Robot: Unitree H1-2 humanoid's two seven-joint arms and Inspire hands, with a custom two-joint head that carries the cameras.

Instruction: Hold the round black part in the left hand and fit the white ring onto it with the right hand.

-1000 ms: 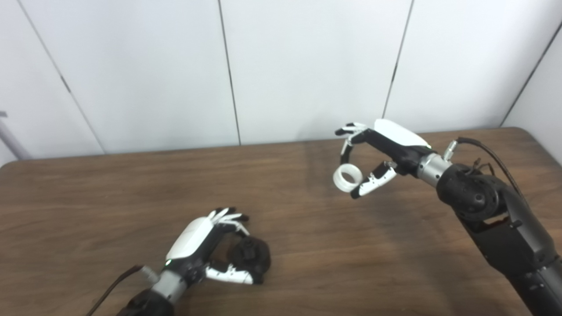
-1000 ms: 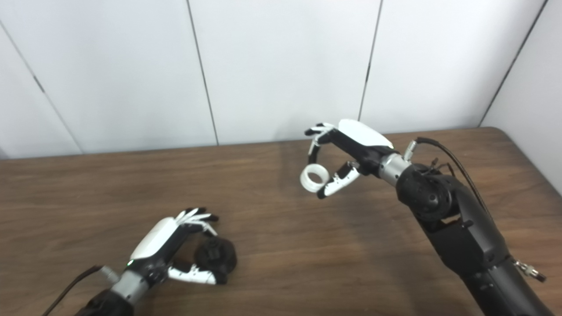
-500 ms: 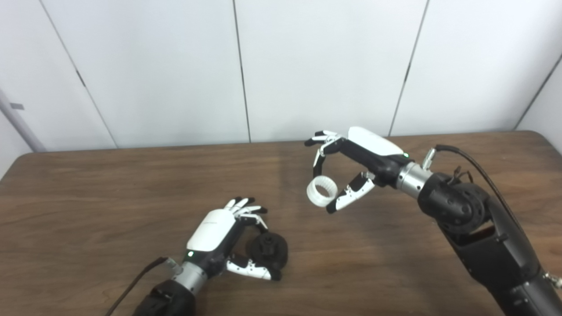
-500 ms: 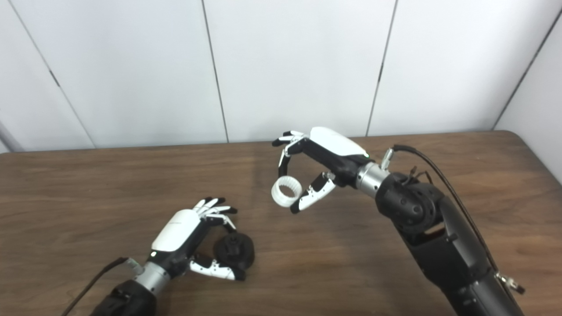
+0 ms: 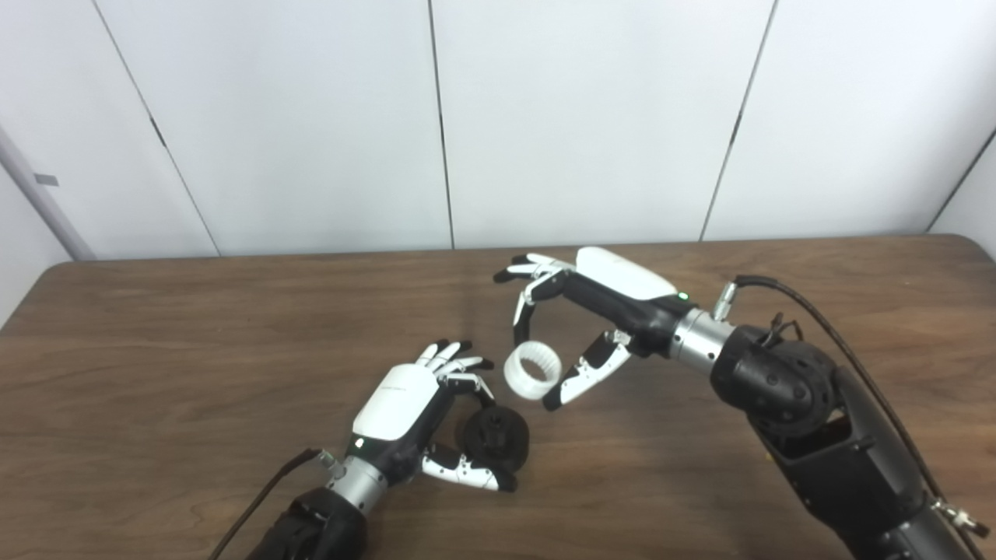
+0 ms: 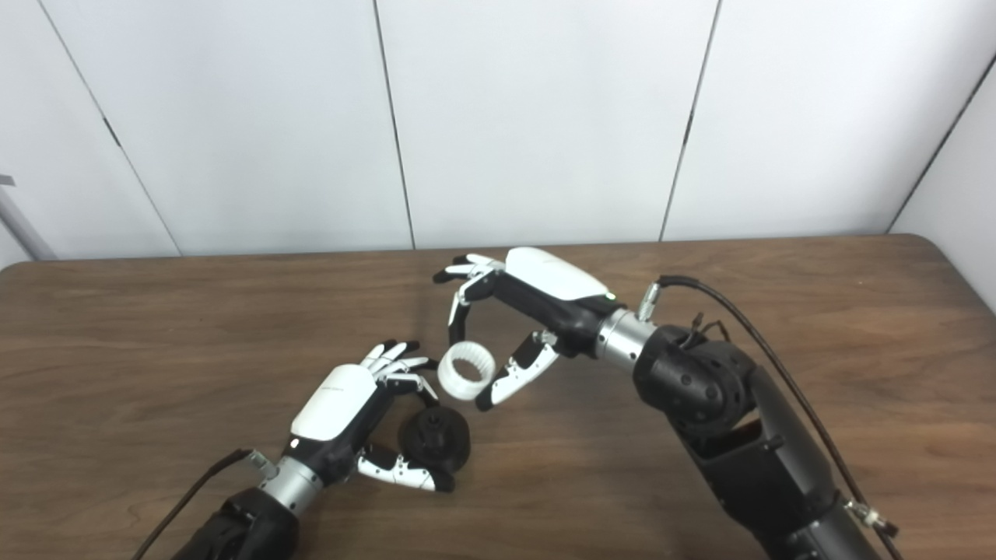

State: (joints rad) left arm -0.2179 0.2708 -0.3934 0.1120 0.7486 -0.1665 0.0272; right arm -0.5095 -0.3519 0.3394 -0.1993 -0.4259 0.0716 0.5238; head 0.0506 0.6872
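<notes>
My left hand (image 5: pixel 412 412) is shut on the round black part (image 5: pixel 496 435), held between fingers and thumb just above the wooden table (image 5: pixel 156 350). The part's raised hub faces up and to the right. My right hand (image 5: pixel 591 311) is shut on the white ring (image 5: pixel 532 372), pinched between a finger and the thumb, its opening turned toward the camera. The ring hangs a little above and to the right of the black part, apart from it. Both also show in the right eye view: the black part (image 6: pixel 433 439) and the ring (image 6: pixel 466 371).
The table's back edge meets a white panelled wall (image 5: pixel 545 117). A black cable (image 5: pixel 817 303) loops off the right forearm. A grey post (image 5: pixel 39 194) stands at the far left.
My right hand has carried the white ring down and to the left, close to the black part. My left hand has lifted and brought the part slightly rightward. The camera has also shifted.
</notes>
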